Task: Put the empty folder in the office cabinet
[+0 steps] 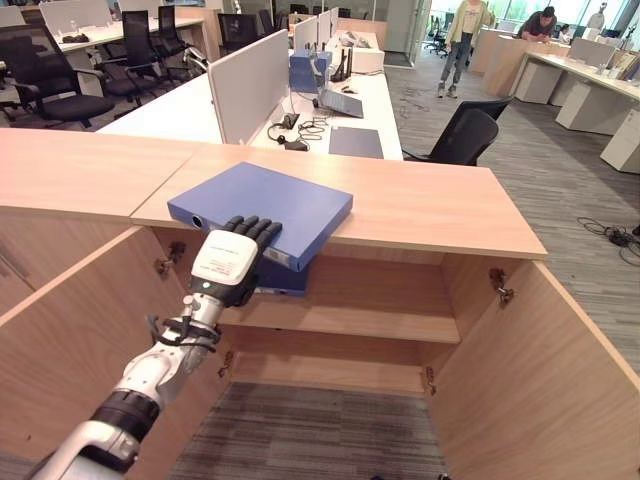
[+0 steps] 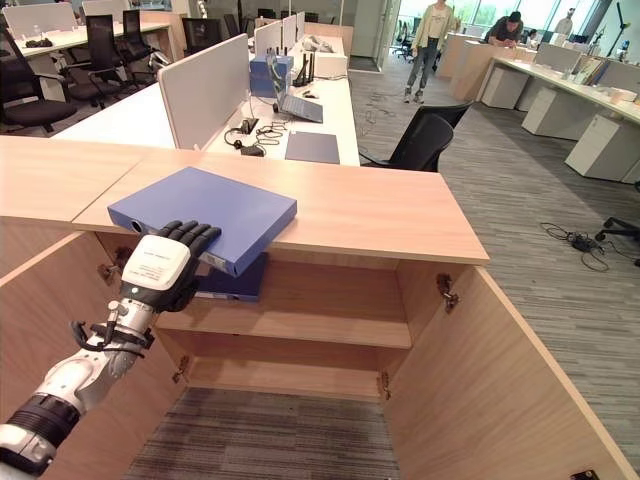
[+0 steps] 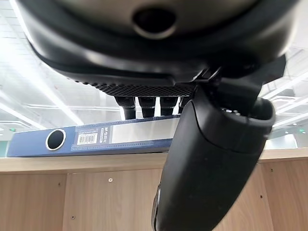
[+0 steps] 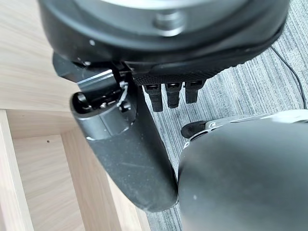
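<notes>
A blue folder lies flat on the wooden cabinet top, its near corner jutting over the front edge. My left hand reaches up from below with its fingers laid nearly straight on the folder's near edge. In the left wrist view the labelled spine shows past the fingers, and the thumb hangs below it, apart. My right hand hangs relaxed over grey carpet beside a wooden panel. The cabinet stands open, and its upper shelf is bare on the right.
Another blue item lies on the upper shelf just under the overhanging folder. Both cabinet doors, left and right, swing out towards me. Desks with screens, office chairs and people stand behind.
</notes>
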Available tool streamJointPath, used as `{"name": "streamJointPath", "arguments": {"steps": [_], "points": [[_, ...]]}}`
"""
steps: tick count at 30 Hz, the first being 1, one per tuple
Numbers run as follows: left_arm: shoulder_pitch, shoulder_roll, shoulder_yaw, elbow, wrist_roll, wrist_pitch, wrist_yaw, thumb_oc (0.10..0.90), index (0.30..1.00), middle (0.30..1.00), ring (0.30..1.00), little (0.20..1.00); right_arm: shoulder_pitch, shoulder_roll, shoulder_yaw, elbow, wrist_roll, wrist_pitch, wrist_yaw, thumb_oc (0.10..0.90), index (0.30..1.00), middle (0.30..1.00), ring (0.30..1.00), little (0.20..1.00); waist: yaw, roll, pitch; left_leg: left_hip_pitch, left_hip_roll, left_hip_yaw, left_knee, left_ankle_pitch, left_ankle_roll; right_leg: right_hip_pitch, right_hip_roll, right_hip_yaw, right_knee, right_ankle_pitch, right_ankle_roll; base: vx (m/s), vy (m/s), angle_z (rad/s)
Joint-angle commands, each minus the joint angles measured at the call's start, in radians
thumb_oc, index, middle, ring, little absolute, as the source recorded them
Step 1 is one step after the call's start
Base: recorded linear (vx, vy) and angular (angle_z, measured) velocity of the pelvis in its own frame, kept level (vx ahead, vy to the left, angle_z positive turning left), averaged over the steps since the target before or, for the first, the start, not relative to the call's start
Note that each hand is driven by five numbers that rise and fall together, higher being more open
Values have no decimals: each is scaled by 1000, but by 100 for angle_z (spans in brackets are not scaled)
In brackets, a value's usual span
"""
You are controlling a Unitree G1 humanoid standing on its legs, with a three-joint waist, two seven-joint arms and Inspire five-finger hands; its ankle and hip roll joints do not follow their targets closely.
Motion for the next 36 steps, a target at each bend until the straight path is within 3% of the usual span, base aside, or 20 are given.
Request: {"name": "streamJointPath", "arguments": {"steps": [1,13,14,15,28,36], "points": [[-214,30,14,28,-13,13,74,800,900,900,900,900,-61,-14,17,26,24,-22,-9,800,900,900,900,900,-3,44,-18,15,-12,-123,-1,-67,-14,102,24,-2,22,-106,72,-7,4,-9],[-262,25,-27,74,-20,18,68,800,900,900,900,900,-61,-16,20,29,36,-22,-11,800,900,900,900,900,-13,43,-21,23,-12,-111,-1,-69,-14,102,24,8,24,-103,73,-2,1,-2],[-264,24,-30,80,-21,19,67,654,681,681,681,681,-60,-17,20,30,36,-22,-12,800,900,900,900,900,-15,44,-21,24,-12,-110,-1,-69,-15,102,24,7,24,-103,73,0,0,0],[-275,20,-39,95,-23,22,63,400,300,300,300,300,-60,-17,19,34,34,-20,-11,800,900,900,900,900,-17,43,-22,24,-12,-107,-1,-70,-14,101,24,8,24,-102,74,0,0,0],[-331,-5,-115,250,-56,25,19,400,300,300,300,300,-59,-24,18,42,46,-16,-5,800,900,900,900,900,-33,50,-27,32,-13,-89,-1,-72,-13,97,27,21,28,-100,75,-13,2,-6],[-372,8,-113,273,-69,41,31,400,300,300,300,300,-55,-23,21,56,37,-12,-5,800,900,900,900,900,-38,52,-28,35,-13,-82,-1,-71,-14,96,29,25,30,-98,76,-8,1,-4]]}}
